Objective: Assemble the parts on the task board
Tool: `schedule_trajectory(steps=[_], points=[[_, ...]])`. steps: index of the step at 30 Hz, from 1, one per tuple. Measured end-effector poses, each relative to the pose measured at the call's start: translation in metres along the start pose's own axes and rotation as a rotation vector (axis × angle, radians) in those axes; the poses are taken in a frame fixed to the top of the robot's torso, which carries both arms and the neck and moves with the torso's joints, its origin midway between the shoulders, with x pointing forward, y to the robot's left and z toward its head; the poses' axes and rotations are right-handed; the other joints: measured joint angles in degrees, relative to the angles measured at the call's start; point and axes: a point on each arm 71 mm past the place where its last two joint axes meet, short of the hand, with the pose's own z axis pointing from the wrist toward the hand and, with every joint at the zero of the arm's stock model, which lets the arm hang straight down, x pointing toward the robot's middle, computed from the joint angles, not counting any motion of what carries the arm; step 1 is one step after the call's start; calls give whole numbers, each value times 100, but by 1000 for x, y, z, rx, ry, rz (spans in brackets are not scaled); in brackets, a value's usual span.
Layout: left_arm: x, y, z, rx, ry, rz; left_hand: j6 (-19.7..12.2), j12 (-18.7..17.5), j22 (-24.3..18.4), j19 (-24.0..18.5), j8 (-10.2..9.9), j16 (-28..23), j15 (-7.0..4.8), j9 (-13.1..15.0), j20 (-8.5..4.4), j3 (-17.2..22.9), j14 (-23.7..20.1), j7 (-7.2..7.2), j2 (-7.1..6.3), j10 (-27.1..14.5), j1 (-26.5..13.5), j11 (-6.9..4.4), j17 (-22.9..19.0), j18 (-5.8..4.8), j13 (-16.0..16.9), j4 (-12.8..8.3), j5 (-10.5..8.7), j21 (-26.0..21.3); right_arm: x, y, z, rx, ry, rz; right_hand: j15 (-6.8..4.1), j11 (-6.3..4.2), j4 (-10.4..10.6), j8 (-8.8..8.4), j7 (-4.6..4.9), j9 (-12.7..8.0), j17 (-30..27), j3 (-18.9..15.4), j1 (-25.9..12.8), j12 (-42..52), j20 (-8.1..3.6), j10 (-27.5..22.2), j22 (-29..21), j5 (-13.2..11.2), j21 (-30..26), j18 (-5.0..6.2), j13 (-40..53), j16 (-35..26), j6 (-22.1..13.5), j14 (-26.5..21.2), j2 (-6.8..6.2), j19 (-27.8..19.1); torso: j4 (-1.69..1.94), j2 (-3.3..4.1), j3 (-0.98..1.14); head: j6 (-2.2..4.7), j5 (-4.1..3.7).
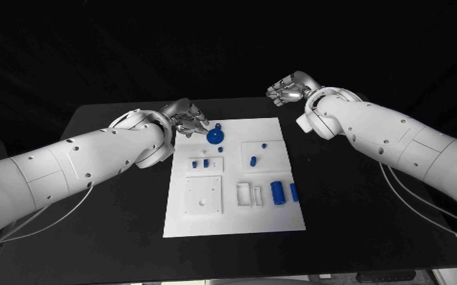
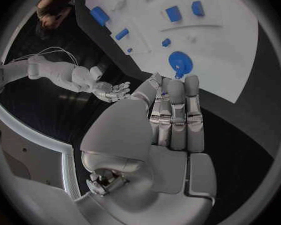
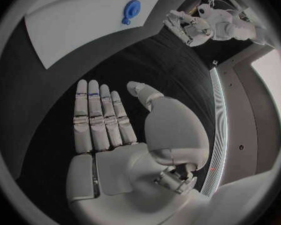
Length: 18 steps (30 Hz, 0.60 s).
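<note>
At the board's far-left corner: left hand [image 1: 187,119] hovers with fingers extended and close together, palm bare, holding nothing; in the left wrist view its fingertips [image 2: 176,85] lie just short of the round blue part [image 2: 180,63].
Probable reason for that pose: the hand appears staged for a reach to the round part, the nearest piece to it; this is a judgement from position alone.
Right hand [image 1: 286,91]: raised beyond the board's far-right corner, well apart from every part; the right wrist view shows the palm flat, fingers [image 3: 100,117] straight and side by side, thumb out, nothing held.
Probable reason: it seems parked clear of the work so the left arm has the board to itself.
Task board [image 1: 200,222]: white plate lying lengthwise in the middle of the bench, with raised white blocks and recesses.
Round blue part, head view [image 1: 215,135]: near the far edge, left of centre, a small blue piece just beside it on the near side.
Small blue pegs [image 1: 200,163]: a pair standing on a white block at mid-left.
Slanted blue piece [image 1: 253,161]: on the block at mid-right.
Blue cylinder [image 1: 278,192]: lying near the right edge, a slimmer blue part beside it.
Progress: most parts look loose or unseated; assembly judged early.
Bench [image 1: 114,232]: matt black, board roughly centred on it.
Room: dark behind the bench; detail cannot be made out.
</note>
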Motion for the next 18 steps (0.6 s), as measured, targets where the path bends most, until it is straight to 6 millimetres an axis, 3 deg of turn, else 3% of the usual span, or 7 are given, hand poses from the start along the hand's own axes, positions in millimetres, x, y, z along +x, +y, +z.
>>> schedule_trajectory(steps=[2,4,5,10,13,18], points=[[0,-5,1,38,-12,11,117,0,-241,-125,0,-637,46,-124,61,0,-87,-40,7,-20,61,16,-401,34,-99,-75,-49,-309,0,0,0,-1,0,0,0,0,-13,0,0,0,0,13,0,0,0,0,0,0,0,0,0,0,0,0,0,0,-4,3,3,15,-2],[1,-9,3,74,-21,30,163,-1,-527,-137,0,-1380,95,-279,83,-38,96,-27,-31,-140,127,101,-840,34,-129,-192,-49,-634,1,1,0,-1,1,1,0,0,-13,0,0,0,0,13,0,0,0,0,0,0,0,0,0,0,0,0,0,0,-9,4,3,25,6],[2,-10,3,89,-23,40,163,-1,-572,-113,0,-1513,102,-323,104,-55,171,-28,-14,-199,150,116,-911,34,-129,-226,-49,-689,1,1,0,-1,1,1,0,0,-13,0,0,0,0,13,0,0,0,0,0,0,0,0,0,0,0,0,0,0,-13,7,3,31,15],[8,-18,6,158,-23,109,260,-1,-490,27,0,-1622,85,-449,80,-98,366,-38,-14,-489,150,184,-906,34,-135,-343,-4,-713,1,1,0,-2,2,2,-10,0,-13,0,0,0,0,13,0,0,0,0,0,0,0,0,0,0,0,-10,0,0,-21,15,10,48,25],[12,-20,8,183,-19,153,266,-1,-312,98,0,-1420,75,-532,70,-80,437,-32,-14,-532,150,197,-743,121,-135,-443,40,-663,1,1,0,-3,3,2,-20,0,-13,0,0,0,0,13,0,0,0,0,0,0,0,-1,0,0,0,-20,0,0,-21,21,10,52,26],[17,-20,12,207,-9,214,192,-1,-109,98,0,-1267,76,-616,70,-81,392,-40,17,-675,119,239,-618,120,-139,-502,40,-642,1,2,-1,-6,5,3,-20,0,-13,0,0,0,0,13,0,0,0,0,0,0,0,0,0,0,0,-20,0,0,-21,30,11,62,35]])
